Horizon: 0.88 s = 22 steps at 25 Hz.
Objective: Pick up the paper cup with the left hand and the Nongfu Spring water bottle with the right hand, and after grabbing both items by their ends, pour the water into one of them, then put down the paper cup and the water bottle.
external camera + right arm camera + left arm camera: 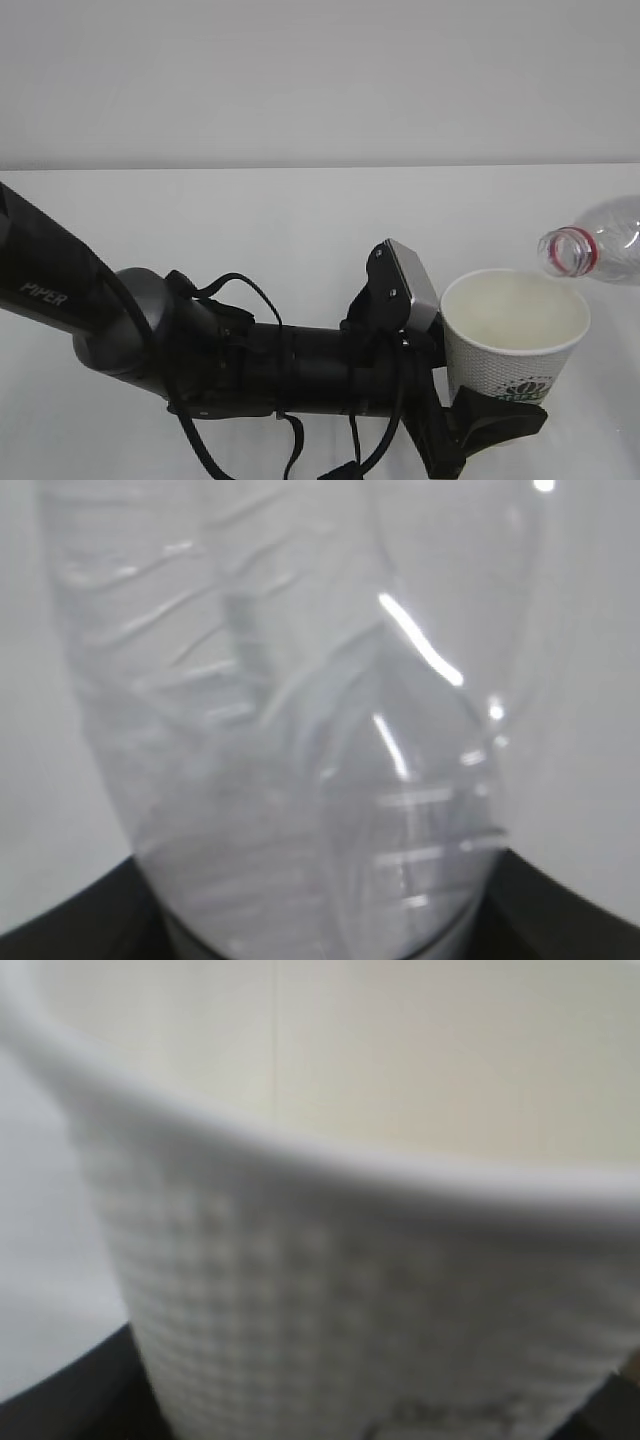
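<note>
Filling the left wrist view almost edge to edge, the paper cup (350, 1260) shows a dimpled white wall and a rolled rim, with dark gripper parts just visible at the bottom corners. In the exterior view the cup (513, 335) stands upright, mouth up, its long axis vertical, held low on its tapered body by the left hand (480, 420), whose black fingers stand fairly wide and clasp the cup near its base. Paper this thin will likely dent under a hard squeeze and grows top-heavy once filled, so a low, gentle hold seems right.

Just above and to the right of the rim, the Nongfu Spring water bottle (598, 240) lies nearly on its side, long axis close to horizontal, its open mouth with the red neck ring pointing left toward the cup. No cap is visible. The right wrist view shows the clear ribbed bottle (300, 730) close up, rising from black gripper parts at the lower edge; the right hand appears closed around its far end, moderately spread. Thin plastic like this crumples and slips easily. Whether water is flowing cannot be told.
</note>
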Each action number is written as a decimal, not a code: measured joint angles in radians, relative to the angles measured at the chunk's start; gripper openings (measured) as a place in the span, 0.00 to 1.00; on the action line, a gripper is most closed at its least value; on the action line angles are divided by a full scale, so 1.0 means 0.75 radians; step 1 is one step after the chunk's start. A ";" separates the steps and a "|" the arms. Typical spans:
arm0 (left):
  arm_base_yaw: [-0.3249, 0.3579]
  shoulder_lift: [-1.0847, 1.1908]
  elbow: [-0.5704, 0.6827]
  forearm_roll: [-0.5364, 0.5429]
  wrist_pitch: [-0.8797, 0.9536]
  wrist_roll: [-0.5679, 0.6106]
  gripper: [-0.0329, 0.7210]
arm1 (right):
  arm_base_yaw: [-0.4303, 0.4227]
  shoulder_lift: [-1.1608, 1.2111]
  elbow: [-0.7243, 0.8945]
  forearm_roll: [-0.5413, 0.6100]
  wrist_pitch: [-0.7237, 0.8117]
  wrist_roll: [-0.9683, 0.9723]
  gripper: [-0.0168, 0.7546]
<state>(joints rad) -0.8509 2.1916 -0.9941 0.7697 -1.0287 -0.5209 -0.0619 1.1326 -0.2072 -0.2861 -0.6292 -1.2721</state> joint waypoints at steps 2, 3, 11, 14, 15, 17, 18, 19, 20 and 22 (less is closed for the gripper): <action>0.000 0.000 0.000 0.000 0.000 0.000 0.76 | 0.000 0.000 0.000 0.000 0.000 -0.019 0.58; 0.000 0.000 0.000 0.000 0.000 0.000 0.76 | 0.000 0.000 0.000 0.000 0.000 -0.022 0.58; 0.000 0.000 0.000 0.000 0.000 0.000 0.76 | 0.000 0.000 -0.008 0.005 -0.023 -0.033 0.58; 0.000 0.000 0.000 0.000 0.000 0.000 0.76 | 0.000 0.000 -0.009 0.005 -0.039 -0.037 0.58; 0.000 0.000 0.000 0.000 0.000 0.000 0.76 | 0.000 0.000 -0.009 0.005 -0.045 -0.037 0.58; 0.000 0.000 0.000 0.000 0.000 0.000 0.76 | 0.000 0.000 -0.009 0.005 -0.057 -0.040 0.58; 0.000 0.000 0.000 0.000 0.000 0.000 0.76 | 0.000 0.000 -0.009 0.005 -0.060 -0.040 0.58; 0.000 0.000 0.000 0.000 0.000 0.000 0.76 | 0.000 0.000 -0.009 0.005 -0.066 -0.040 0.58; 0.000 0.000 0.000 0.000 0.000 0.000 0.76 | 0.000 0.000 -0.009 0.005 -0.068 -0.040 0.58; 0.000 0.000 0.000 0.000 0.000 0.000 0.76 | 0.000 0.000 -0.009 0.005 -0.071 -0.045 0.58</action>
<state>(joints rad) -0.8509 2.1916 -0.9941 0.7697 -1.0287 -0.5209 -0.0619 1.1326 -0.2138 -0.2823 -0.6824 -1.3060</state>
